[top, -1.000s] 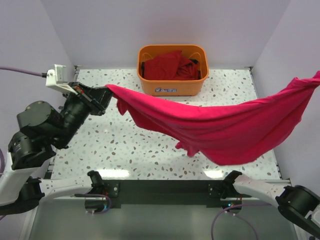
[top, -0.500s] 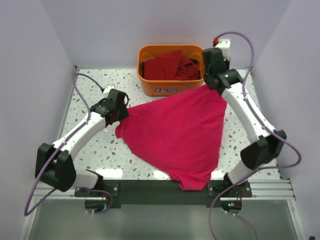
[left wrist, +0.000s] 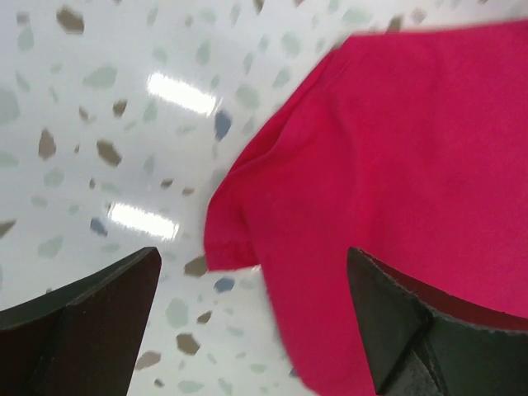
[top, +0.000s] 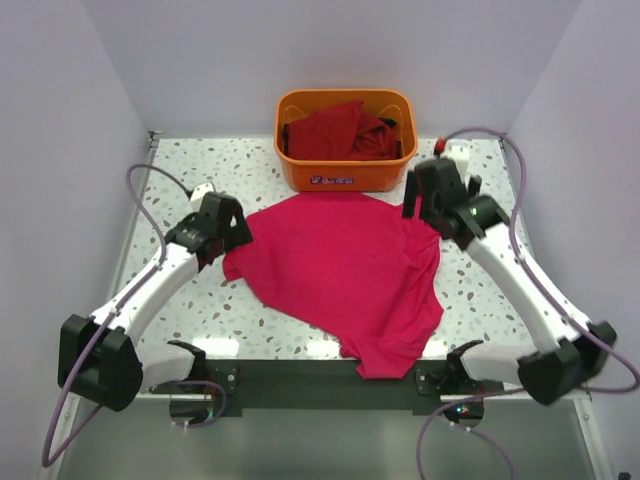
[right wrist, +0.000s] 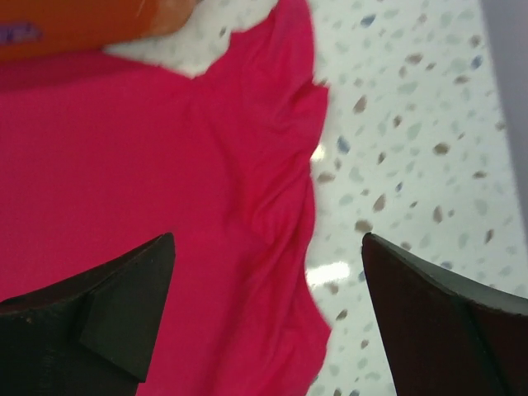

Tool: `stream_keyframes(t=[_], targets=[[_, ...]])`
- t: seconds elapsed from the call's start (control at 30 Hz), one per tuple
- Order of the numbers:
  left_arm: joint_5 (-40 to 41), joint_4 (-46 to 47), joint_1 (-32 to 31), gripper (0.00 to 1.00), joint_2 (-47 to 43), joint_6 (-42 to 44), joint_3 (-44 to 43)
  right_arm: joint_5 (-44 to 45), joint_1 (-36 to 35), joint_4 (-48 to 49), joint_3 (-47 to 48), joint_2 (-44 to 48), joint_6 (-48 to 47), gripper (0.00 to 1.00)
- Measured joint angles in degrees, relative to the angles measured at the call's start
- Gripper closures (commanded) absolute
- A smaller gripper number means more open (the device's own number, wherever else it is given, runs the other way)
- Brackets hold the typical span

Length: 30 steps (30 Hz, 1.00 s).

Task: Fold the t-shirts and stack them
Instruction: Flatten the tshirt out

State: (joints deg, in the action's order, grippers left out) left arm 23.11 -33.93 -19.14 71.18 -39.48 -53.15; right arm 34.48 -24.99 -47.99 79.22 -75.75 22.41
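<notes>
The crimson t-shirt [top: 340,270] lies spread flat on the desk [top: 180,170] at frame centre. The left end effector [left wrist: 254,256] and right end effector [right wrist: 268,239] are both wide open over its side edges, gripping nothing. The darker red t-shirts [top: 335,130] fill the orange basket [top: 345,178], upper centre.

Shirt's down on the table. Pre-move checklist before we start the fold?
1. Left gripper open, holding nothing: ok.
2. Right gripper open, holding nothing: ok.
3. Crimson t-shirt spread on the table: ok.
4. Shirt flat: not ok, right edge rippled, near end overhangs the front rail.
5. Shirt clear of orange basket: cannot tell, far edge reaches it.
6. Darker red shirts inside basket: ok.
</notes>
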Motion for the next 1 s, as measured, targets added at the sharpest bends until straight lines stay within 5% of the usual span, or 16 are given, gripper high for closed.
stream_keyframes(t=[0.23,0.43,0.57,0.73,1.0], targets=[[-3.5,-3.0,0.3,0.00,-9.0,-3.5,16.4,-13.2,-18.4,-2.8,-25.6,13.0,13.0,0.01],[-6.8,-2.8,0.4,0.00,-12.9,-6.1,19.5,-19.1,-20.3,-2.0,-36.5,9.6,19.2,0.01],[-7.8,-1.5,0.5,0.00,-10.8,-6.9,19.5,-19.1,-17.0,3.2,-36.3,1.6,20.6,0.02],[-8.7,-0.9,0.5,0.00,-8.4,-7.3,19.5,-19.3,-4.8,9.8,-34.0,-8.8,19.1,0.02],[-10.3,1.1,0.7,0.05,-7.5,-7.7,19.8,-19.2,5.2,18.2,-20.7,-22.7,14.7,0.02]])
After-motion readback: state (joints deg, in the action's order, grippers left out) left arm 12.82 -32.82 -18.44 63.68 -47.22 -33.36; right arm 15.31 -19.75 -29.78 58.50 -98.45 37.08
